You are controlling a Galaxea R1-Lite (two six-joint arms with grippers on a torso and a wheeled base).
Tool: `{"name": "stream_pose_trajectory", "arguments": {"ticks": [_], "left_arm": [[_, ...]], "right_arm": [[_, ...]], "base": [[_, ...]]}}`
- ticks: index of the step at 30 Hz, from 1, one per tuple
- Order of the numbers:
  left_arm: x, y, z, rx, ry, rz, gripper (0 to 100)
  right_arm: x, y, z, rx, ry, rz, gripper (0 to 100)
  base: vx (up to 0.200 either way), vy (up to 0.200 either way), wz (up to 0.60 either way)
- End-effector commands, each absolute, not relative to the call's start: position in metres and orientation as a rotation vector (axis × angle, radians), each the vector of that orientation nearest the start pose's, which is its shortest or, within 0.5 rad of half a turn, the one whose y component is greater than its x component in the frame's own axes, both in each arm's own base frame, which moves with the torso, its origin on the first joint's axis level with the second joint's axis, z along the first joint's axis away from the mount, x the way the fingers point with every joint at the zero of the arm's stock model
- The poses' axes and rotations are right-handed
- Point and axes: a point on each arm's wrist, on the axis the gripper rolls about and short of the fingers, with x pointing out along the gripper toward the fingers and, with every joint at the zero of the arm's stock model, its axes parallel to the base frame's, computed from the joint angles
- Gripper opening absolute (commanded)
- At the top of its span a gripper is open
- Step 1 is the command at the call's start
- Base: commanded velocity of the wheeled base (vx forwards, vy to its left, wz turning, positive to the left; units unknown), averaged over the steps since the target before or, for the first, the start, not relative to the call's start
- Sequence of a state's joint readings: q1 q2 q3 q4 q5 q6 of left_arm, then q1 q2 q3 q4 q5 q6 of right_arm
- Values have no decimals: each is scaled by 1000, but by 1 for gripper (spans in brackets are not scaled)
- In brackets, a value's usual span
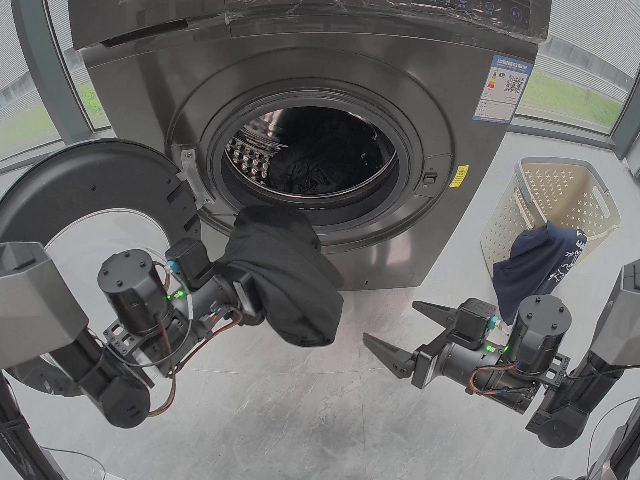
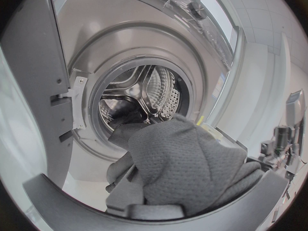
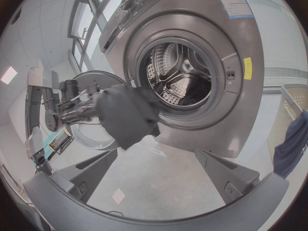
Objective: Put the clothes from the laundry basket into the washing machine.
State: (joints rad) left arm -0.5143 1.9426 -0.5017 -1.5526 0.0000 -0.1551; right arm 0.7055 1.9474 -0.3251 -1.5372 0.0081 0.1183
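Note:
My left gripper (image 1: 248,299) is shut on a dark grey garment (image 1: 288,276) that drapes over its fingers and hides them. It hangs just below the lower left rim of the washing machine's open port (image 1: 313,151); in the left wrist view the garment (image 2: 186,164) sits right before the drum (image 2: 144,93). More dark clothes (image 1: 327,158) lie inside the drum. My right gripper (image 1: 392,323) stands open over the floor in front of the machine's lower right, its fingers (image 3: 224,174) spread with nothing between them. A navy garment (image 1: 537,261) hangs over the laundry basket (image 1: 573,188).
The round door (image 1: 87,188) is swung fully open to the left, close behind my left arm. The cream basket stands on the floor to the right of the machine, beside a window wall. Bare grey floor (image 1: 300,408) lies between the two arms.

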Motion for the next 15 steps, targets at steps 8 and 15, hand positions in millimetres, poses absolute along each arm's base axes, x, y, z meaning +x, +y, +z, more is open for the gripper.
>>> {"name": "stream_pose_trajectory", "arguments": {"ticks": [8, 15], "left_arm": [[215, -126, 141, -139, -60, -615, 0], [212, -122, 136, -135, -38, -606, 0]], "right_arm": [[224, 150, 90, 112, 143, 475, 100], [232, 145, 85, 125, 154, 425, 100]], "base": [[0, 0, 0], [0, 0, 0]]}}
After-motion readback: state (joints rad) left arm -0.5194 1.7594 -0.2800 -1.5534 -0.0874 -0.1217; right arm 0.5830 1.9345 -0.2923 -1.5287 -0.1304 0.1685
